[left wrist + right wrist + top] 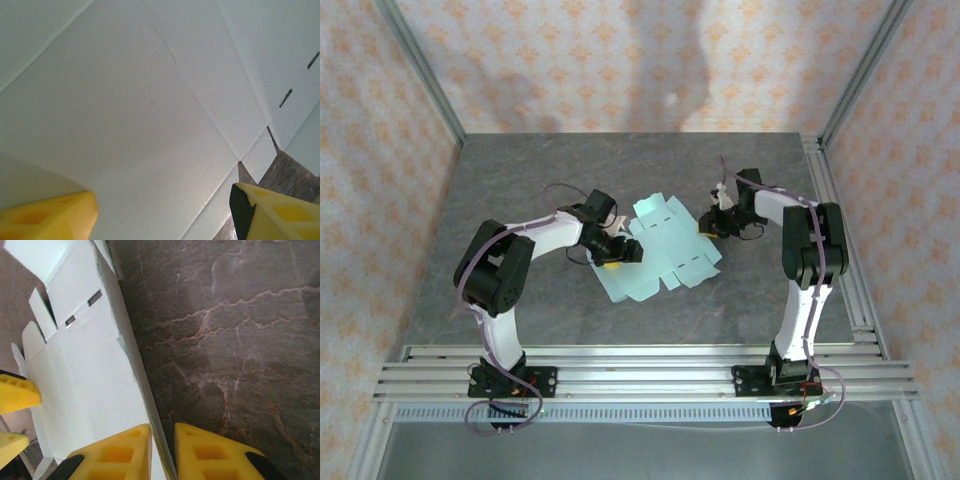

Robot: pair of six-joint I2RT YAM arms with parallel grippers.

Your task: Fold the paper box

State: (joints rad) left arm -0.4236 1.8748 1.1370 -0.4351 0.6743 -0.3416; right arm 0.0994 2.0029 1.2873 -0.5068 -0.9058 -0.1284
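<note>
paper box [660, 250], a pale mint-blue die-cut card sheet with flaps and slots, lies flat mid-way across the grey marbled table [550, 170]. left gripper [611, 262] is over its left part, jaws wide apart. right gripper [162, 432] has narrow jaws closing over the sheet's right edge.

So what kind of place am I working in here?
Probably a lab test cell, not a home: patterned backdrop walls on metal frame posts, a stone-look table, arms bolted to aluminium rails.

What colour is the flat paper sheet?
It's a pale mint-blue card sheet, clearest in the top external view.
</note>
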